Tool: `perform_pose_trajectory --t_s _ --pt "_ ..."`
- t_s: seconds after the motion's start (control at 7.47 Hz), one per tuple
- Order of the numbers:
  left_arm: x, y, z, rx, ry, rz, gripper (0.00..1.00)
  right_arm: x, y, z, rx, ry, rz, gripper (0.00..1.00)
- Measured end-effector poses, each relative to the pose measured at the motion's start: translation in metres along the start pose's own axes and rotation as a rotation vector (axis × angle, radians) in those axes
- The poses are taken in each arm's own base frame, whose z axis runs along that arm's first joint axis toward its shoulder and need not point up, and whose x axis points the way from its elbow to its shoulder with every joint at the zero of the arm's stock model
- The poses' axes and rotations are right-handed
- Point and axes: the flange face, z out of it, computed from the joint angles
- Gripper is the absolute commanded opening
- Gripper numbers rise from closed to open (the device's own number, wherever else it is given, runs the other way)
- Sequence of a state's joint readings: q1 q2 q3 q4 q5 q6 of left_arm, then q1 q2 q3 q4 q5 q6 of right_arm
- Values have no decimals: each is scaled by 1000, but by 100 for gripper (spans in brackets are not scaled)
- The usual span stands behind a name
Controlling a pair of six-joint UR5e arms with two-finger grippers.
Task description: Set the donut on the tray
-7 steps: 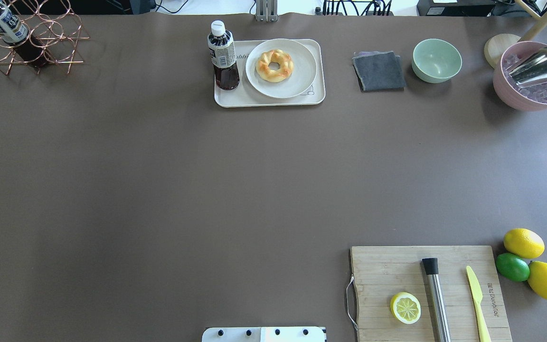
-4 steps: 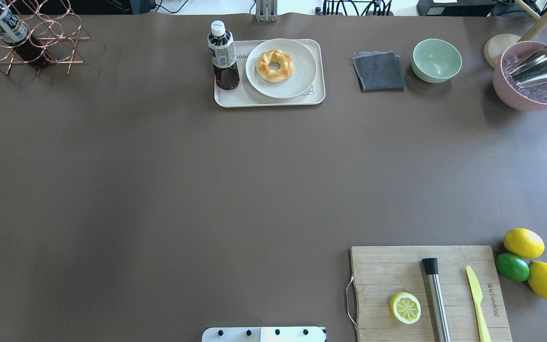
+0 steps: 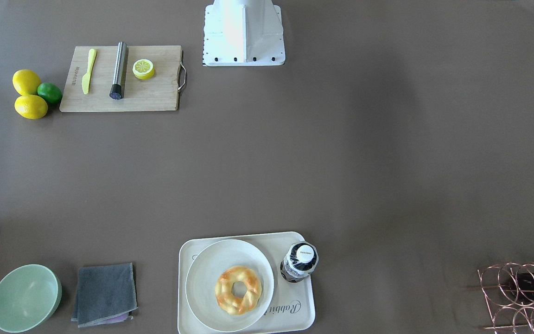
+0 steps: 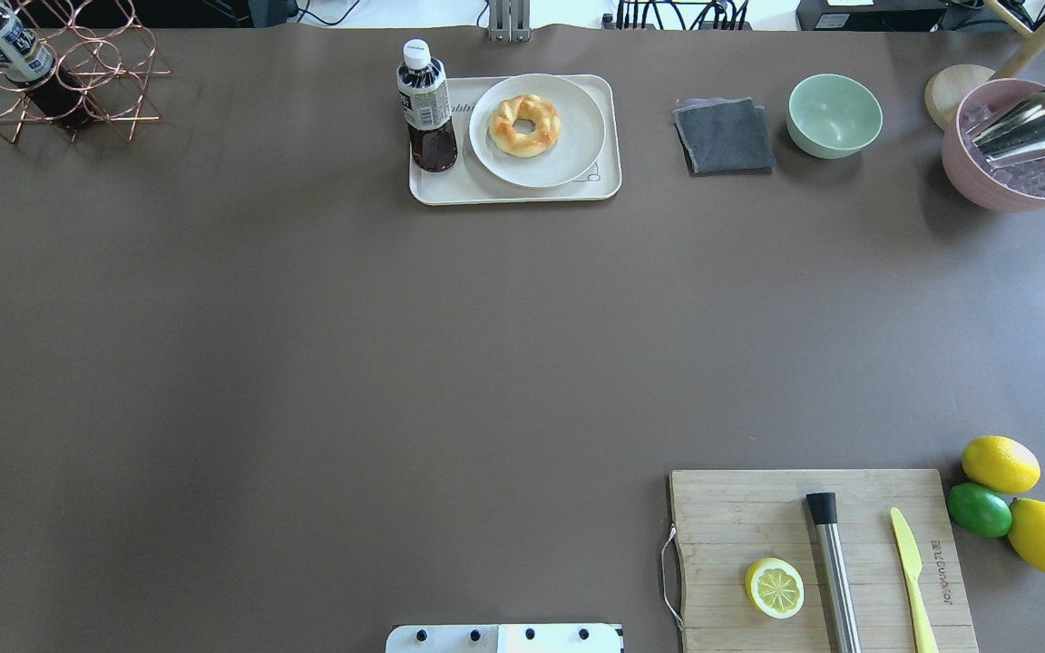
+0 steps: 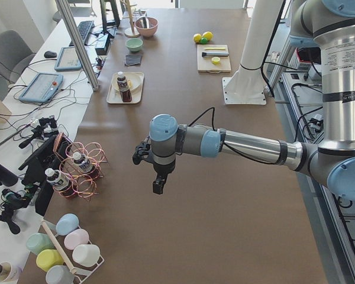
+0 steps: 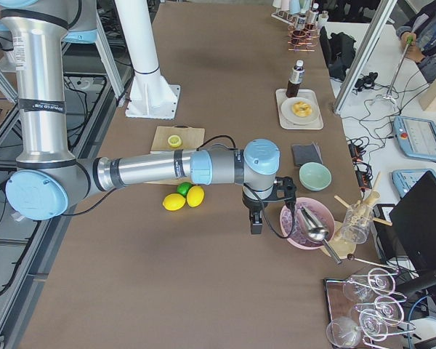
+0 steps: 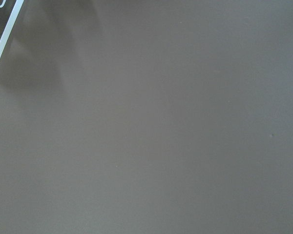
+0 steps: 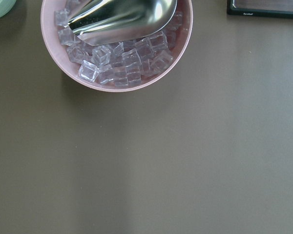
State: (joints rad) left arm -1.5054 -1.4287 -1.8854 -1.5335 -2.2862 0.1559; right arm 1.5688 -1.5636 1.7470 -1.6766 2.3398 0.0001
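As arms (image 5: 254, 148) (image 6: 145, 169) extend, jaws point down.

brown table (image 4: 395, 345) | laid directly on it: tray (image 4: 504, 194), cutting board (image 4: 731, 526), grey cloth (image 4: 724, 136), green bowl (image 4: 835, 115), pink bowl (image 4: 962, 177), two lemons (image 4: 1001, 464), lime (image 4: 979, 510)

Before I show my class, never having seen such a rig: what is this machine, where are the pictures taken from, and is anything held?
Two robot arms share one table. Two pictures look down from above, two from the table's ends, two from cameras on the wrists. The left gripper and right gripper hang above the table; nothing shows in them, and I cannot tell whether the fingers are open. The donut lies on a plate on the tray, beside a bottle. A cutting board holds a lemon half.
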Motion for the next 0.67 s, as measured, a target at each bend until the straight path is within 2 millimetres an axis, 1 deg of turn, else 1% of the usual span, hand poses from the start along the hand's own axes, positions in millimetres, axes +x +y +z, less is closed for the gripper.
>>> perform_pose_trajectory --t_s 0.13,0.27,0.54,0.67 --pt "-20 10 2 -3 -3 -42 98 0 0 1 -3 3 -1 100" --pt "-32 15 2 0 -5 -69 98 0 2 6 -11 3 0 100" --pt "-38 15 -8 21 -12 -82 98 -2 4 18 -35 4 -4 100" --pt "-37 13 -14 34 -18 -80 98 -2 2 24 -47 4 -5 100"
